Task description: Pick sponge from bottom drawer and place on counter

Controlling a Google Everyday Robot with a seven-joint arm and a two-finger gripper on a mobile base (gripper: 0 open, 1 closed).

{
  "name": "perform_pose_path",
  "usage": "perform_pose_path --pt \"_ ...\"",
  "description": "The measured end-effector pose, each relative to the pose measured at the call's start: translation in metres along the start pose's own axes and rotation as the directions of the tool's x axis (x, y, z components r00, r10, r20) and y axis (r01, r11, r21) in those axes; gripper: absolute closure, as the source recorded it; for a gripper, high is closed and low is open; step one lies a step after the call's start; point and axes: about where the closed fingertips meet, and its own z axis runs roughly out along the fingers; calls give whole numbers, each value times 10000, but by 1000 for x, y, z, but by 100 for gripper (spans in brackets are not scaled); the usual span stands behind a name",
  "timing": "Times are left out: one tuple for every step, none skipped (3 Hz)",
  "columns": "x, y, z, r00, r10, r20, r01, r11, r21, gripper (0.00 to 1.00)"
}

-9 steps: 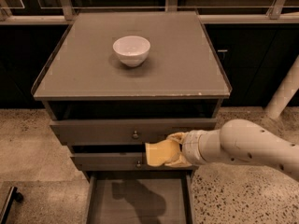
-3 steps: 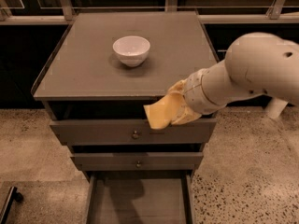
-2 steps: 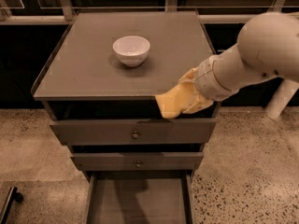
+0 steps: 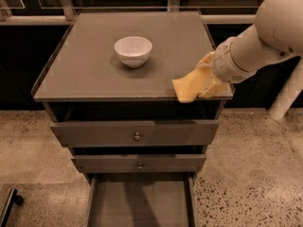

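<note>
The pale-yellow sponge (image 4: 188, 87) is held in my gripper (image 4: 207, 83) over the front right corner of the grey counter (image 4: 90, 74). I cannot tell whether the sponge touches the counter top. My white arm comes in from the upper right. The bottom drawer (image 4: 142, 206) is pulled open at the bottom of the view, and its grey floor is bare.
A white bowl (image 4: 133, 50) stands on the counter, left of the sponge. The two upper drawers with small round knobs (image 4: 137, 136) are slightly open. Speckled floor lies on both sides of the cabinet. A dark object (image 4: 7, 205) is at the bottom left.
My gripper has carried the sponge up from in front of the drawers and to the right, and it is now over the counter's front right corner.
</note>
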Motion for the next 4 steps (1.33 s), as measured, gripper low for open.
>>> perform_pose_path --pt "11 -27 -1 10000 -20 13 20 10000 66 100" --pt "19 -54 -4 10000 -23 -72 24 9998 206 100" --pt "30 -72 3 9996 222 145 -228 9989 406 100" --pt "36 -88 16 9980 362 510 -388 9980 502 100"
